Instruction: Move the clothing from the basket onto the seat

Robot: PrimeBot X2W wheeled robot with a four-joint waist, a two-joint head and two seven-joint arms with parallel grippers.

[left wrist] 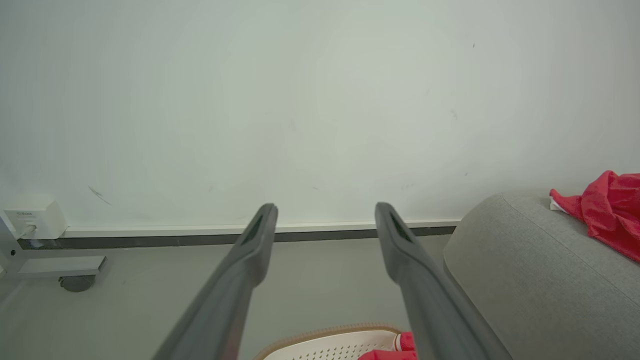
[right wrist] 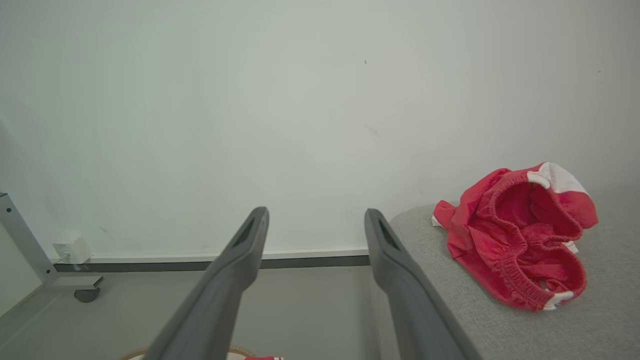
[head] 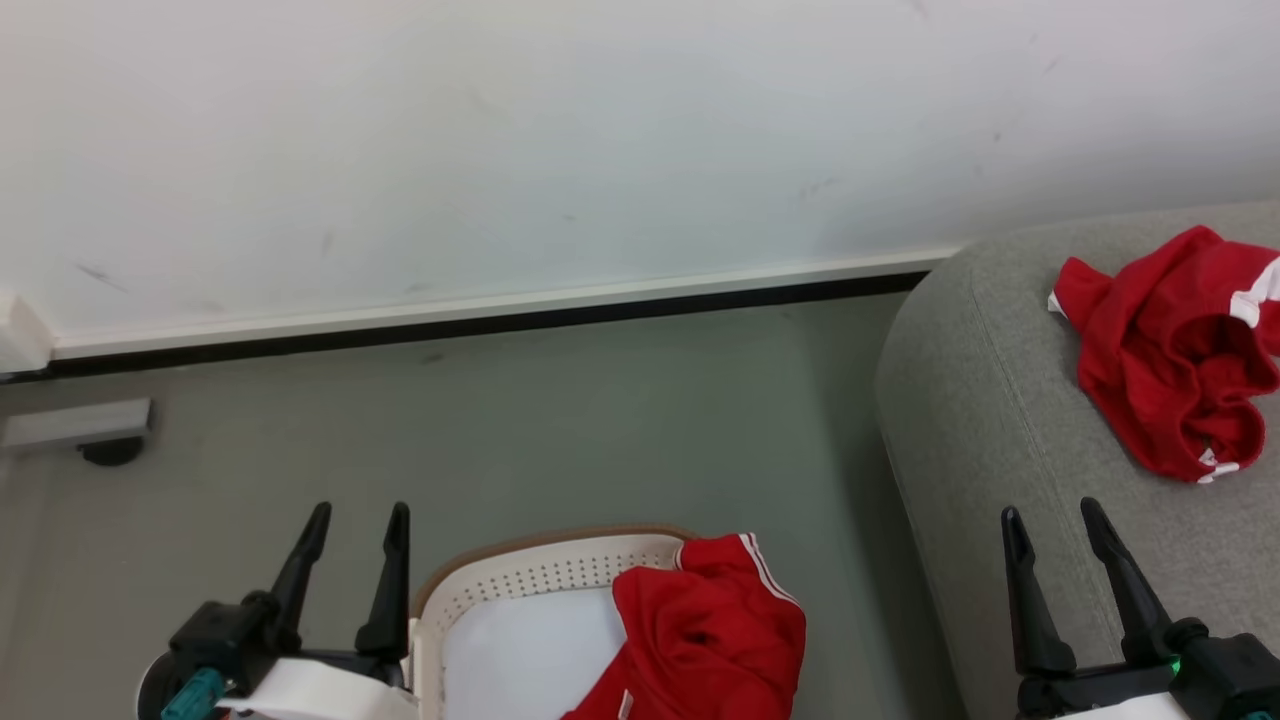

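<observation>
Head view: clothing [head: 705, 640] in basket [head: 530, 575], just right of spread left tool [head: 359, 512].

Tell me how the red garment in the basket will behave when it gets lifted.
Probably floppy: the red garment lies crumpled and drapes over the basket rim, so it should sag and trail from one pinch. Likely light, being thin fabric. A fold may drag on the rim as it rises.

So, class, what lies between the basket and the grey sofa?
Just a strip of bare grey floor, seen in the head view. The red garment draped over the basket rim on that side stops short of the sofa.
</observation>
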